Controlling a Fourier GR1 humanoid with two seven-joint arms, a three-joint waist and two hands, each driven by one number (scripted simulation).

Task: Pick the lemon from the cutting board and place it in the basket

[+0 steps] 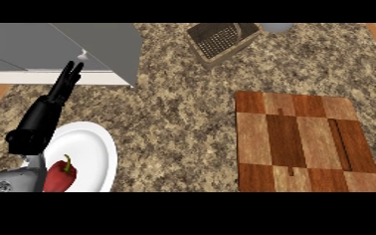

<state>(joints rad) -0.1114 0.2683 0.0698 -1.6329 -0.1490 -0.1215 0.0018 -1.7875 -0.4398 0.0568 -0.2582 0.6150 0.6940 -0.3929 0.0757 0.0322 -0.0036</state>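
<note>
Left hand (55, 97) at left edge, fingers straight and pressed together, holding nothing, above plate (95, 152).

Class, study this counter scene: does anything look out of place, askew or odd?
Yes. The cutting board is bare, with no lemon visible anywhere. The basket sits askew to the counter edges at the back. The left hand rests open beside the plate holding a red pepper.

We have single head view, steeply down on surface (176, 124); left hand (51, 104) enters lower left, cutting board (301, 142) right of it.
</note>
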